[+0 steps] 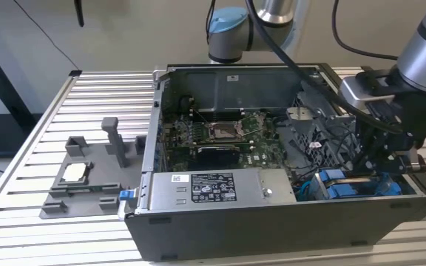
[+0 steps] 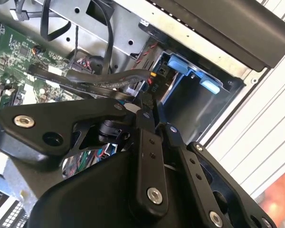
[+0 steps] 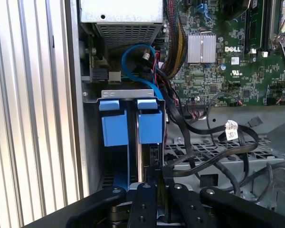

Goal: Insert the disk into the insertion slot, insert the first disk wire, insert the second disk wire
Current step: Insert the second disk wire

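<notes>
Disk (image 3: 133,126) is sitting in the insertion slot (image 3: 92,137), frame centre-left in the first wrist view. Pincer (image 3: 157,183), pressed together on a black cable (image 3: 199,164), is hanging just below. Exterior view: power-supply box (image 1: 213,191) is flanking the blue bracket (image 1: 343,185).

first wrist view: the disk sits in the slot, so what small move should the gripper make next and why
Probably a short, slow push straight toward the disk. It already sits in the insertion slot with its blue tabs showing. The gripper hangs at its edge, and a black wire runs up to its tip.
</notes>
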Motion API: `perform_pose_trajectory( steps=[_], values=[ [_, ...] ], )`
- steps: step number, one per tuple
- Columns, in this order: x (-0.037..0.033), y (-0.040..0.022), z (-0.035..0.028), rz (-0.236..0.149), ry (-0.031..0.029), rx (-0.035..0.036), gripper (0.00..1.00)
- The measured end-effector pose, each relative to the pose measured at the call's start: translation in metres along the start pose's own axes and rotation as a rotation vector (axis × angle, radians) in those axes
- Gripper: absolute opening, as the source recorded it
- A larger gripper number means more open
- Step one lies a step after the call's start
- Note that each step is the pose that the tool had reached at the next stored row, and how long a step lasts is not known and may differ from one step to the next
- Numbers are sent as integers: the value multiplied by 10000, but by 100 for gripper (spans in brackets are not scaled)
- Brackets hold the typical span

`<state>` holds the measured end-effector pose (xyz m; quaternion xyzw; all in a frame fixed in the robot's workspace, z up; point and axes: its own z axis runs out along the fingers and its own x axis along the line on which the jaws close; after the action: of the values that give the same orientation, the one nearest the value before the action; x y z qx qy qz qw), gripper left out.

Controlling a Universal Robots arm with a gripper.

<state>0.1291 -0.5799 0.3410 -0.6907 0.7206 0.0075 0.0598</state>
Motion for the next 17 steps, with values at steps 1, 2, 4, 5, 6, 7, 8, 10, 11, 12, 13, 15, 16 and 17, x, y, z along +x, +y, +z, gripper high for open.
perform_pose_trajectory(
  steps=[1, 2, 4, 5, 6, 7, 8, 10, 11, 12, 13, 15, 16, 17],
  values=[
    [0, 0, 4, 0, 2, 0, 16],
    [0, 1, 12, 0, -5, 0, 16],
    [1, 2, 21, 1, 0, 0, 16],
    [1, 2, 23, 0, 1, 1, 16],
    [1, 2, 27, 0, 3, 0, 16],
    [2, 2, 32, 0, 4, 1, 16],
    [2, 3, 36, 0, 4, 1, 16],
    [4, 4, 52, 1, 4, 0, 16],
    [5, 5, 60, 1, 4, 1, 16],
    [5, 5, 65, 1, 3, 1, 16],
    [-3, 4, 51, -1, 27, 0, 16],
    [-2, 4, 51, -2, 30, 1, 16],
    [-2, 4, 51, -2, 30, 1, 16],
    [-2, 4, 50, -2, 31, 1, 16]
  ],
)
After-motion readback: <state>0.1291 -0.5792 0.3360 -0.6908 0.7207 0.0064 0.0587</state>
